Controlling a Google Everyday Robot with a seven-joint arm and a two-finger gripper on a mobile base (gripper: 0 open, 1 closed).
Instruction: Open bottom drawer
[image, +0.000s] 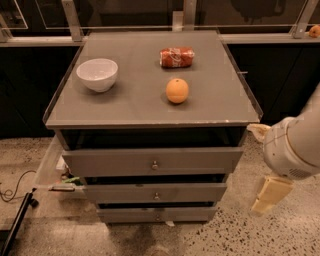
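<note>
Starting at the left, a black cable (11, 190) lies on the speckled floor beside the grey cabinet (130, 107). A white bowl (97, 74) stands on the left of its top. Farther right are an orange (177, 90) and, behind it, a red can (176, 57) lying on its side.

Below the top, three grey fronts are stacked. The bottom drawer (125, 215) is the lowest and slimmest, just above the floor, under the top drawer (110, 162) and the middle drawer (195, 192). Its flat front faces the camera and its long axis runs left to right, parallel to the cabinet's front edge. A small round knob (157, 217) sits at its centre. It looks pushed in, so the opening is not yet begun.

At the far right the white arm (295, 145) reaches in from the frame edge. The gripper (271, 195) hangs below it, off the cabinet's right side at about the height of the lower two drawers. It is well apart from the knob and touches nothing. It is released, not clenched.

The step in hand reads as the approach. The next move, as I judge it, calls for carrying the gripper left and slightly down to meet that lowest knob, not the one above. It would then take hold and pull straight out toward the camera, square to the front's long axis.
</note>
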